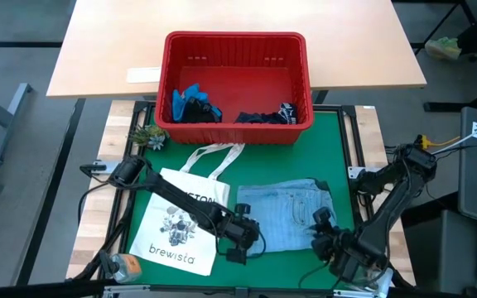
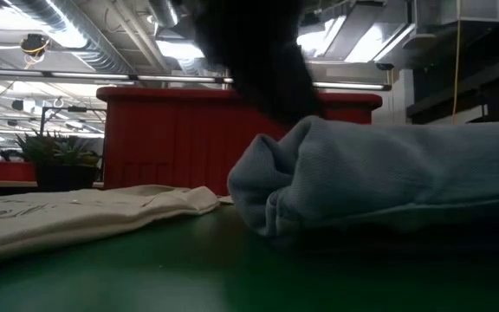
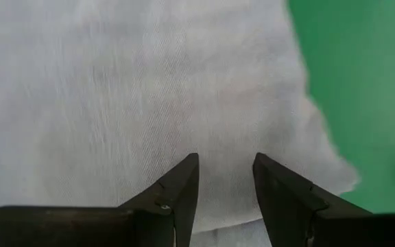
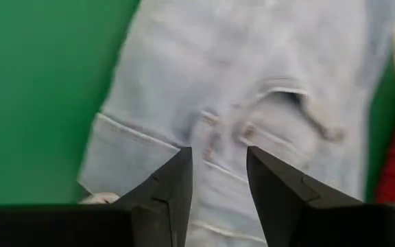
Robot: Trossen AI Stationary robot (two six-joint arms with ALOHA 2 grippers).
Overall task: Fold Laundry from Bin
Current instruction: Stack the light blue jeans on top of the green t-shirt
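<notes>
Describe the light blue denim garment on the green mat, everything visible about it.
The light blue denim garment is pale, washed-looking cloth with stitched seams and a pocket-like opening. It lies folded into a rough rectangle, its near edge rolled into a soft bulge, on the green mat, in front of the red bin and right of the white tote bag. The left end effector sits at its near left edge and the right end effector at its near right edge, both open; contact is unclear.
</notes>
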